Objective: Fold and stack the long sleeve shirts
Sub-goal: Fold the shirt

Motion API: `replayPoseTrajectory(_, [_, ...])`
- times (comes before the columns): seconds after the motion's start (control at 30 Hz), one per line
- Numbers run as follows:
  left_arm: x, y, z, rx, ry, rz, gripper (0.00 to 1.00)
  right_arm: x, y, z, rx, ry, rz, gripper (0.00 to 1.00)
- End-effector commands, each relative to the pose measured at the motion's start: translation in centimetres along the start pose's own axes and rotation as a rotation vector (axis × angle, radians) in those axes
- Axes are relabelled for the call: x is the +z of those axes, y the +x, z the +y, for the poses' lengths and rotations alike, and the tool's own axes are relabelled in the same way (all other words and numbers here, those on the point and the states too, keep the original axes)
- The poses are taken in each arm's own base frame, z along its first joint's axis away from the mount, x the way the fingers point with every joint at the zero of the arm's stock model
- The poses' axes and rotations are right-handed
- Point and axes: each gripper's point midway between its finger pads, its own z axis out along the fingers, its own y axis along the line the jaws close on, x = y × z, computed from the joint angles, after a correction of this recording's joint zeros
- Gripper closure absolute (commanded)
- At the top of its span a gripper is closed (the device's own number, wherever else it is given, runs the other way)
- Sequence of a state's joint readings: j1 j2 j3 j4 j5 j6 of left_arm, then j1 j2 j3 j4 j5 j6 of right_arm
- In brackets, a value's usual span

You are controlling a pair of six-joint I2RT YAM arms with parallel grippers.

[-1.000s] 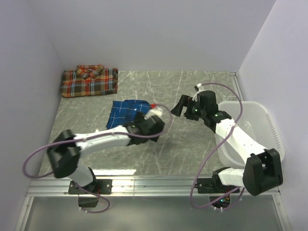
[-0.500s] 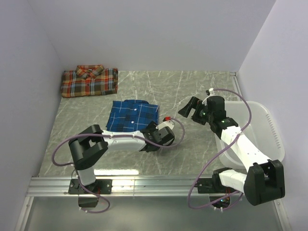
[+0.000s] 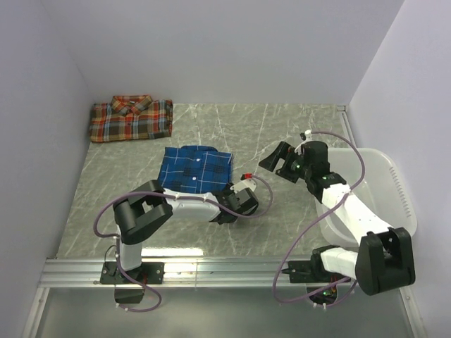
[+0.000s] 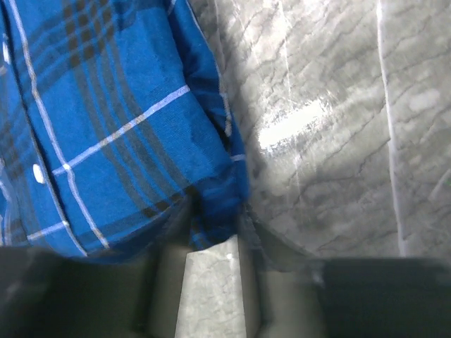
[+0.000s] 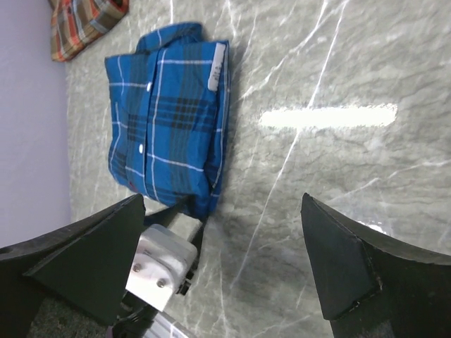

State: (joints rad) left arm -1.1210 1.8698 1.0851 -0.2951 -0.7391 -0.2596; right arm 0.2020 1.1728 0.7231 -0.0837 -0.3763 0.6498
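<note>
— Which arm is nearer the blue shirt [image 3: 194, 169]?
— The left. Its claw [image 3: 225, 198] sits at the shirt's near right corner with the hem between the fingers. Whether it has bitten down, I cannot tell. The folded shirt's length runs away from that claw, collar end farthest.
— And the right claw [image 3: 270, 159]?
— Wide open, empty, well to the blue shirt's right.
— The count?
— Two shirts on the table [image 3: 282, 127]. The red shirt [image 3: 131, 118] lies folded, far left of the blue. One basket [image 3: 394, 190], far right.

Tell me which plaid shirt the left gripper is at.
The blue plaid shirt, mid-table: the left gripper is at its near edge. The red-orange plaid shirt lies in the far-left corner.
</note>
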Motion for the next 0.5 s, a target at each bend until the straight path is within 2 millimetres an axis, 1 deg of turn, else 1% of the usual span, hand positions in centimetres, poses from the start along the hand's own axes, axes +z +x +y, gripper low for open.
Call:
replayPoseTrajectory(0.0, [0.1, -0.6, 0.2, -0.016, -0.026, -0.017, 0.73, 1.2, 0.2, 0.4, 0.049, -0.058, 0.009, 0.02])
replayPoseTrajectory(0.03, [-0.2, -1.1, 0.5, -0.036, -0.027, -0.033, 0.80, 1.4, 0.4, 0.5, 0.063, -0.073, 0.023, 0.02])
replayPoseTrajectory(0.07, [-0.3, -1.1, 0.7, -0.043, -0.029, -0.038, 0.91, 1.8, 0.4, 0.7, 0.089, -0.091, 0.020, 0.02])
replayPoseTrajectory(0.1, [-0.5, -1.3, 0.8, -0.051, -0.027, -0.044, 0.94, 2.6, 0.9, 0.3, 0.116, -0.090, 0.042, 0.02])
replayPoseTrajectory(0.13, [-1.2, -2.2, 1.1, -0.085, -0.014, -0.069, 0.98, 2.8, 1.2, 0.5, 0.138, -0.111, 0.060, 0.02])
replayPoseTrajectory(0.17, [-1.5, -2.4, 1.2, -0.098, -0.007, -0.077, 0.99, 3.2, 1.5, 0.4, 0.159, -0.122, 0.070, 0.02])
replayPoseTrajectory(0.2, [-1.8, -2.7, 1.3, -0.113, 0.003, -0.086, 0.99, 4.0, 1.5, 0.5, 0.199, -0.139, 0.075, 0.02])
replayPoseTrajectory(0.23, [-2.6, -3.5, 1.6, -0.150, 0.019, -0.110, 0.99, 4.4, 1.9, 0.8, 0.216, -0.154, 0.090, 0.02])
replayPoseTrajectory(0.3, [-3.2, -4.0, 1.6, -0.185, 0.060, -0.123, 0.99, 5.6, 2.6, 1.1, 0.244, -0.174, 0.126, 0.02])
replayPoseTrajectory(0.33, [-3.9, -4.7, 2.0, -0.225, 0.075, -0.142, 0.99, 6.1, 3.3, 1.8, 0.236, -0.185, 0.152, 0.02])
replayPoseTrajectory(0.4, [-4.3, -5.0, 1.9, -0.254, 0.119, -0.149, 0.99, 7.3, 3.5, 2.6, 0.243, -0.201, 0.159, 0.02])
replayPoseTrajectory(0.43, [-4.7, -5.4, 2.2, -0.283, 0.135, -0.160, 0.99, 7.8, 3.8, 3.0, 0.246, -0.209, 0.163, 0.01])
replayPoseTrajectory(0.47, [-4.8, -5.3, 2.1, -0.291, 0.145, -0.157, 0.99, 8.6, 4.4, 3.6, 0.258, -0.223, 0.175, 0.01])
